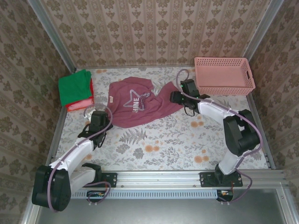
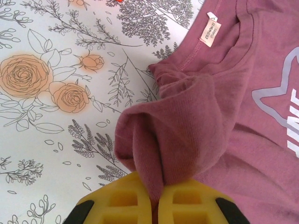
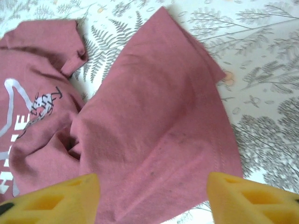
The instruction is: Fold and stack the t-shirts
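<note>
Left tool (image 2: 156,193) pinching maroon tee (image 2: 233,121), basket (image 1: 224,75) beyond

A pink plastic lattice basket (image 1: 225,87) sits at the far right corner of the floral-patterned bench (image 1: 159,144), enclosed by beige damask-papered walls (image 1: 154,28).

- Overhead view: bright, even, diffuse light; faint shadows; straight edges bow slightly toward the corners.
- Left wrist view: shirt (image 2: 201,112) sharp; yellow fingers (image 2: 187,205) at bottom edge soft.
- Right wrist view: mildly hazy, paler at upper right; yellow fingers (image 3: 56,198) blurred.
</note>
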Available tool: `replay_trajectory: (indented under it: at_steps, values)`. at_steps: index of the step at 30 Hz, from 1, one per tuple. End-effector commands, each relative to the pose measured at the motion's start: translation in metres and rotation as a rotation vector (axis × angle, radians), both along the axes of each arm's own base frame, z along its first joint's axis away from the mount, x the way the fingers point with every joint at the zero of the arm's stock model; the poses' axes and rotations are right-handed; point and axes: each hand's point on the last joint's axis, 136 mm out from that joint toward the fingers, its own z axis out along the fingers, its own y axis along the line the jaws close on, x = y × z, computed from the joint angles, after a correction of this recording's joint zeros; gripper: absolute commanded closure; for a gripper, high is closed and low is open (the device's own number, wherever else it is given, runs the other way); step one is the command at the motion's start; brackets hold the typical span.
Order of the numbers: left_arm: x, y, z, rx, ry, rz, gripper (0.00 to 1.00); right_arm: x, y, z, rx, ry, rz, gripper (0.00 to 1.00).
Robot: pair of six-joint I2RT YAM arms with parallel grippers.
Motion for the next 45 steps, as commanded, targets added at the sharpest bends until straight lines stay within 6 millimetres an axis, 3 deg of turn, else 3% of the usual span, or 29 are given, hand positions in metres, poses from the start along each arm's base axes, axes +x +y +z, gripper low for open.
replay_trajectory:
  at_steps: [1,5,7,10,14,21,25,29,30,31,32,33,39,42,45]
  values:
    - [-0.001,0.004,-0.004,0.019,0.008,0.004,1.0,0.01,0.031,-0.008,-0.061,0.008,0.11,0.33]
    - [-0.003,0.005,-0.004,0.016,0.006,0.008,1.0,0.03,0.056,-0.031,-0.078,0.06,0.154,0.35]
    - [-0.004,0.006,-0.004,0.027,0.006,0.007,1.0,0.038,0.063,-0.043,-0.072,0.092,0.155,0.41]
    - [-0.006,0.008,-0.002,0.043,0.004,0.0,1.0,0.045,0.067,-0.048,-0.068,0.114,0.152,0.6]
    - [-0.008,0.009,-0.001,0.05,0.001,-0.002,1.0,0.044,0.062,-0.03,-0.079,0.075,0.14,1.0]
    - [-0.002,0.01,0.004,0.066,-0.025,-0.004,1.0,0.03,0.039,0.026,-0.042,-0.092,0.088,1.0]
    - [0.001,0.01,0.006,0.073,-0.024,-0.009,1.0,0.007,0.019,0.038,-0.02,-0.142,0.027,1.0]
    - [0.002,0.008,0.001,0.067,-0.014,-0.01,1.0,-0.027,0.012,0.034,0.041,-0.145,0.026,1.0]
    - [0.003,0.008,0.0,0.066,-0.012,-0.011,1.0,-0.03,0.013,0.033,0.044,-0.144,0.042,0.93]
    - [0.003,0.008,-0.001,0.066,-0.008,-0.012,1.0,-0.031,0.014,0.032,0.04,-0.138,0.058,0.85]
    - [0.005,0.007,-0.002,0.065,-0.006,-0.015,1.0,-0.029,0.014,0.03,0.028,-0.127,0.07,0.88]
    - [0.006,0.006,-0.003,0.065,-0.006,-0.018,1.0,-0.025,0.013,0.026,0.012,-0.105,0.074,1.0]
    - [0.008,0.003,-0.004,0.052,0.014,-0.019,1.0,0.018,0.03,0.033,0.007,-0.098,0.095,1.0]
    - [0.004,0.005,-0.003,0.044,0.004,-0.005,1.0,0.019,0.036,0.038,0.035,-0.117,0.099,1.0]
    - [0.004,0.008,-0.002,0.05,-0.005,0.003,1.0,0.005,0.022,0.034,0.017,-0.123,0.059,0.98]
